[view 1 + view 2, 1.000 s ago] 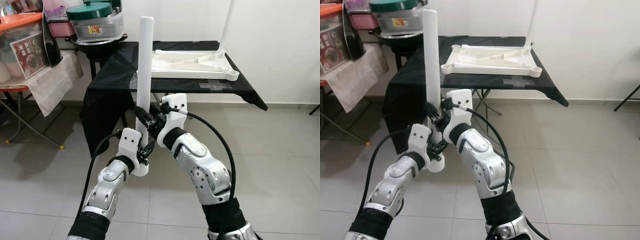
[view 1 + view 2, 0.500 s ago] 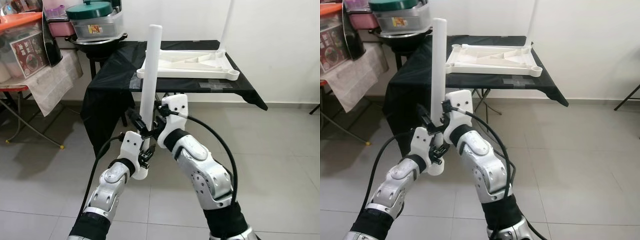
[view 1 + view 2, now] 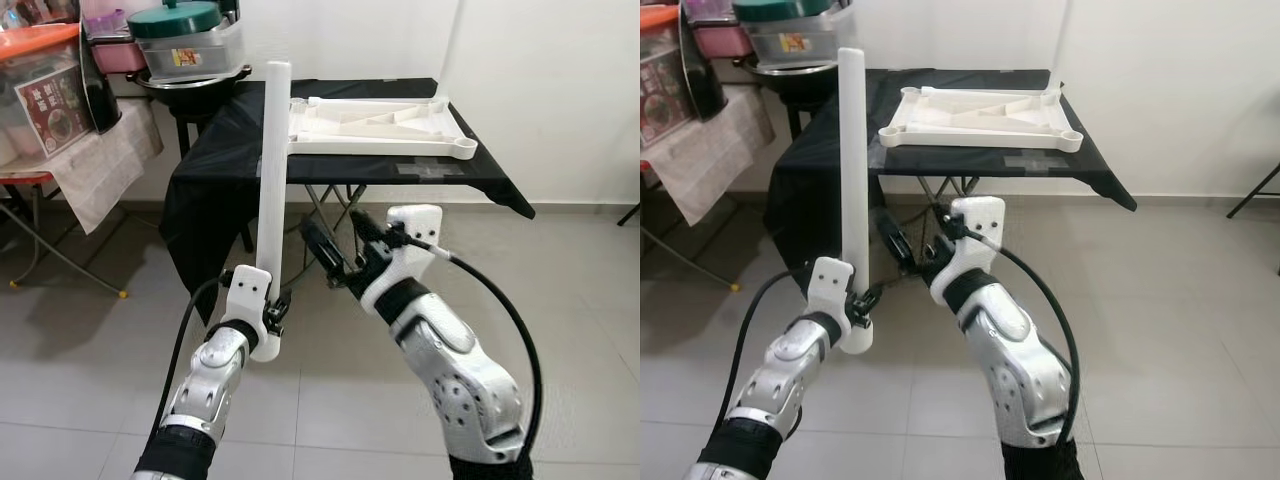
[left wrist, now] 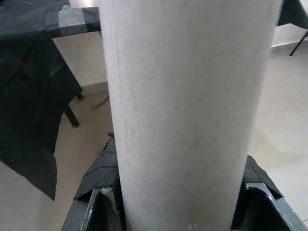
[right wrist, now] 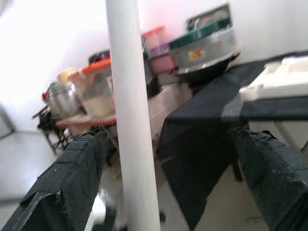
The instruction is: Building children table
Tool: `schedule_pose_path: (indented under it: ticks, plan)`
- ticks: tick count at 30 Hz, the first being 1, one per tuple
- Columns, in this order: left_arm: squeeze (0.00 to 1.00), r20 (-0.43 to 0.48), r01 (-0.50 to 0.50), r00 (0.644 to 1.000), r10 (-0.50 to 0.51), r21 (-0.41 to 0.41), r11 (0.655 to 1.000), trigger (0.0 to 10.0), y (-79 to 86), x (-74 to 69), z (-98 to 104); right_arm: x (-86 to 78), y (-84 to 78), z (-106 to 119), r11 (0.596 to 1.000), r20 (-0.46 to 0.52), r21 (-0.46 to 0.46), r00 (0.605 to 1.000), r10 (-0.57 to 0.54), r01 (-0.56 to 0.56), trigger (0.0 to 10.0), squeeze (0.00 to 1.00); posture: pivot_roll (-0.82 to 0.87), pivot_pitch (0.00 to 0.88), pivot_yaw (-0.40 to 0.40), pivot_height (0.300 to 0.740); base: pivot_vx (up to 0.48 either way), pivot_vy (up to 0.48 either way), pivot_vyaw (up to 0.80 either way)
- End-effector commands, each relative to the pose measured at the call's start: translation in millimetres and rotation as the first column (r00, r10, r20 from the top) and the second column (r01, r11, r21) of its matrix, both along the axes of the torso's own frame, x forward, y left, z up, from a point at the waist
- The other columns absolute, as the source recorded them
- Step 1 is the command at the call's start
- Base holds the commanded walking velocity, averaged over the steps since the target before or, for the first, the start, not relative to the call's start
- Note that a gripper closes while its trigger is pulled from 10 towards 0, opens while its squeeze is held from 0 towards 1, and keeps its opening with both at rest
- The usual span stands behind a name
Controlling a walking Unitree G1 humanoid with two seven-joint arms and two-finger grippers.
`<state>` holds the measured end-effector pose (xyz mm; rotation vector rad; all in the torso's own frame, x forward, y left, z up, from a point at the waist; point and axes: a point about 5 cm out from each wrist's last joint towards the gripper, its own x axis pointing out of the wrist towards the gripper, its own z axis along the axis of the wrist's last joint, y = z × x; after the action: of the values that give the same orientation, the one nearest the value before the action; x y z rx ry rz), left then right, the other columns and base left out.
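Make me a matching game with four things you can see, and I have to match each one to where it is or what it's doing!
Things:
1. white table leg
2. white tabletop frame
3. right tool
4. green-lidded pot

Places or states:
A. lying flat on the black-covered table
B. open, holding nothing, beside the leg
C. standing upright, gripped by the left tool
D. behind the black table, at its far left corner

Pairs: 1-C, 2-A, 3-B, 4-D
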<state>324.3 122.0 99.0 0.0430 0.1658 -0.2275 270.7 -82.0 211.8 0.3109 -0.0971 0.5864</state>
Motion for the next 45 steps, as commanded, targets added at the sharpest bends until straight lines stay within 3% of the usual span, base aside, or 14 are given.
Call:
schedule_pose_path:
  ticks: [1, 2, 3, 4, 5, 6, 8, 11, 19, 28, 33, 45]
  plan:
    - [0.00, 0.003, -0.019, 1.000, 0.019, 0.021, 1.000, 10.0, 5.9, -0.7, -1.5, -3.4, 1.9, -2.5, 0.999, -0.018, -0.007, 0.999, 0.033, -0.034, 10.0, 1.00, -0.08, 0.000, -0.012, 0.740, 0.000, 0.000, 0.00]
    - [0.00, 0.002, -0.030, 1.000, 0.030, 0.025, 0.999, 10.0, 8.6, -2.4, -1.1, -7.1, -5.4, -11.9, 0.998, -0.040, -0.069, 0.999, 0.011, -0.014, 10.0, 1.00, -0.09, 0.000, -0.004, 0.740, 0.000, 0.000, 0.00]
    - [0.00, 0.002, -0.030, 1.000, 0.030, 0.025, 0.999, 10.0, 8.6, -2.4, -1.1, -7.1, -5.4, -11.9, 0.998, -0.040, -0.069, 0.999, 0.011, -0.014, 10.0, 1.00, -0.09, 0.000, -0.004, 0.740, 0.000, 0.000, 0.00]
    - [0.00, 0.016, -0.036, 0.999, 0.035, 0.016, 0.999, 10.0, 11.0, -6.2, 2.0, -6.6, -20.3, -22.8, 0.982, -0.042, -0.165, 0.994, -0.102, 0.094, 10.0, 1.00, -0.09, 0.000, 0.001, 0.740, 0.000, 0.000, 0.00]
    - [0.00, 0.038, -0.018, 0.999, 0.018, 0.005, 1.000, 10.0, 12.1, -12.2, 6.3, -4.7, -37.8, -30.1, 0.946, -0.036, -0.228, 0.969, -0.243, 0.229, 10.0, 0.00, -0.09, 0.000, 0.002, 0.740, 0.000, 0.000, 0.00]
    - [0.00, 0.038, -0.018, 0.999, 0.018, 0.005, 1.000, 10.0, 12.1, -12.2, 6.3, -4.7, -37.8, -30.1, 0.946, -0.036, -0.228, 0.969, -0.243, 0.229, 10.0, 0.00, -0.09, 0.000, 0.002, 0.740, 0.000, 0.000, 0.00]
    - [0.00, 0.069, 0.015, 0.998, -0.015, 0.000, 1.000, 10.0, 13.1, -21.3, 10.9, -4.4, -57.8, -35.0, 0.873, 0.010, -0.303, 0.917, -0.399, 0.383, 10.0, 0.00, -0.09, 0.000, 0.005, 0.740, 0.000, 0.000, 0.00]
    - [0.00, 0.068, 0.054, 0.996, -0.055, 0.017, 0.998, 10.0, 15.9, -31.3, 8.4, -7.1, -64.5, -39.5, 0.844, 0.015, -0.329, 0.896, -0.444, 0.424, 10.0, 0.00, -0.09, 0.000, 0.006, 0.740, 0.000, 0.000, 0.00]
    - [0.00, 0.059, 0.028, 0.998, -0.033, 0.073, 0.997, 10.0, 19.3, -33.2, 3.4, -13.5, -57.4, -48.4, 0.835, 0.000, -0.388, 0.906, -0.423, 0.390, 10.0, 0.00, -0.08, 0.000, -0.001, 0.740, 0.000, -0.360, 0.00]
    - [0.00, 0.059, 0.028, 0.998, -0.033, 0.073, 0.997, 10.0, 19.3, -33.2, 3.4, -13.5, -57.4, -48.4, 0.835, 0.000, -0.388, 0.906, -0.423, 0.390, 10.0, 0.00, -0.08, 0.000, -0.001, 0.740, 0.000, -0.480, 0.00]
    - [0.00, 0.058, 0.033, 0.998, -0.039, 0.095, 0.995, 10.0, 14.1, -32.1, 4.4, 3.8, -42.9, -54.6, 0.812, 0.004, -0.453, 0.911, -0.412, 0.369, 10.0, 0.00, -0.06, 0.000, -0.011, 0.740, 0.000, -0.480, 0.80]
    - [0.00, 0.070, 0.005, 0.997, -0.011, 0.085, 0.996, 10.0, 16.6, -31.2, 8.8, 10.1, -41.2, -56.8, 0.799, 0.000, -0.468, 0.905, -0.426, 0.377, 10.0, 0.00, -0.05, 0.000, -0.015, 0.740, 0.000, -0.392, 0.80]
